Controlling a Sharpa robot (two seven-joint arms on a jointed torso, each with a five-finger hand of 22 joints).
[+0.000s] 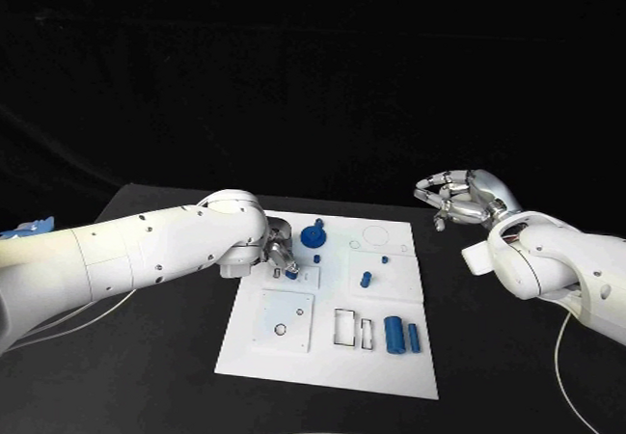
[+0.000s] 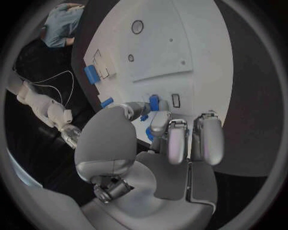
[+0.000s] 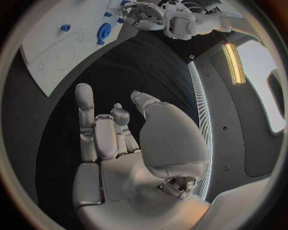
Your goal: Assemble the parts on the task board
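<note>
The white task board (image 1: 328, 358) lies in the middle of the table. My left hand (image 1: 273, 259) reaches over its far left part. Thumb and a finger pinch a small blue part (image 2: 154, 102) low over the board, beside a small rectangular slot (image 2: 175, 99). A blue gear-like part (image 1: 312, 238) stands just right of that hand. Two small blue parts (image 1: 367, 277) sit mid-board, and two blue cylinders (image 1: 395, 334) lie near the front right beside rectangular slots (image 1: 343, 325). My right hand (image 1: 453, 196) hangs off the board's far right corner, fingers loosely bent and apart, holding nothing.
A square inset plate (image 1: 283, 322) with a ring and a small hole takes up the board's near left. A round recess (image 1: 377, 236) marks the far right. Bare black table (image 1: 501, 380) surrounds the board on both sides.
</note>
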